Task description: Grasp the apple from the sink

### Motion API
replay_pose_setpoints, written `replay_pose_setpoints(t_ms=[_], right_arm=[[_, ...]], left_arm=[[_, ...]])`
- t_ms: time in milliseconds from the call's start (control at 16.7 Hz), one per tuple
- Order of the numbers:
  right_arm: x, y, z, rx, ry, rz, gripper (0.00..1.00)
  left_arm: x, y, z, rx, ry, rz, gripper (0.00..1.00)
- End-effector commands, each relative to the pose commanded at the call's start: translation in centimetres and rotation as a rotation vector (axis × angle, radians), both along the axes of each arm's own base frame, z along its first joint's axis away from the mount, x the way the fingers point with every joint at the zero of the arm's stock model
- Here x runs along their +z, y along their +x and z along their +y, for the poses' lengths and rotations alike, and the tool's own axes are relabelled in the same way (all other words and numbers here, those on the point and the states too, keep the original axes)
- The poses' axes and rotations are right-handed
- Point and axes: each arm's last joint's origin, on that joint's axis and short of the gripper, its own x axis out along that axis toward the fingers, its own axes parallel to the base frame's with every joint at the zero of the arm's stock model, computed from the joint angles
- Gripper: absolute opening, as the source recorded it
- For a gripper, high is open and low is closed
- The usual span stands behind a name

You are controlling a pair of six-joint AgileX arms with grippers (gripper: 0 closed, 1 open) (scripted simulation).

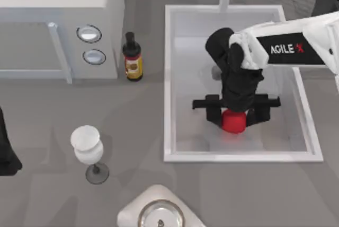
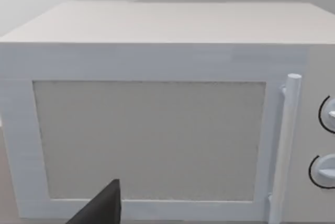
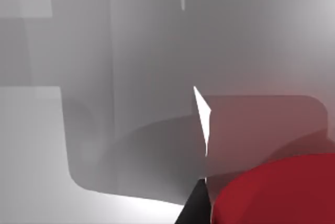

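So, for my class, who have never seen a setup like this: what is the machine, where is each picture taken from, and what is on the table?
It is a simulated two-armed AgileX robot at a grey table. One picture looks down from above; the other two come from cameras on each wrist. The right gripper reaches down into the white sink, right at the red apple, which also looms close in the right wrist view. Whether it already grips the apple cannot be told. The left gripper is parked at the table's left edge, facing the microwave. Also there: a bottle, a wine glass and a round metal object.
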Motion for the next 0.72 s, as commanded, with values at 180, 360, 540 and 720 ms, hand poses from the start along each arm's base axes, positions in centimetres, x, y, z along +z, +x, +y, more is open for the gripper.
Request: replay_pose_setpoints(t_ms=[180,360,540,720], right_arm=[[0.6,0.4,0.2,0.0,-0.002,0.003,0.0],[3.4,1.5,0.9,0.0,-0.004,0.008,0.0],[8.7,2.7,1.6,0.0,-0.006,0.013,0.0],[15.2,2.5,1.5,0.0,-0.013,0.026,0.0]], left_arm=[[0.0,0.0,0.0,0.0,0.0,0.0,1.0],[0.0,0.0,0.0,0.0,0.0,0.0,1.0],[0.0,0.0,0.0,0.0,0.0,0.0,1.0],[0.0,0.0,0.0,0.0,0.0,0.0,1.0]])
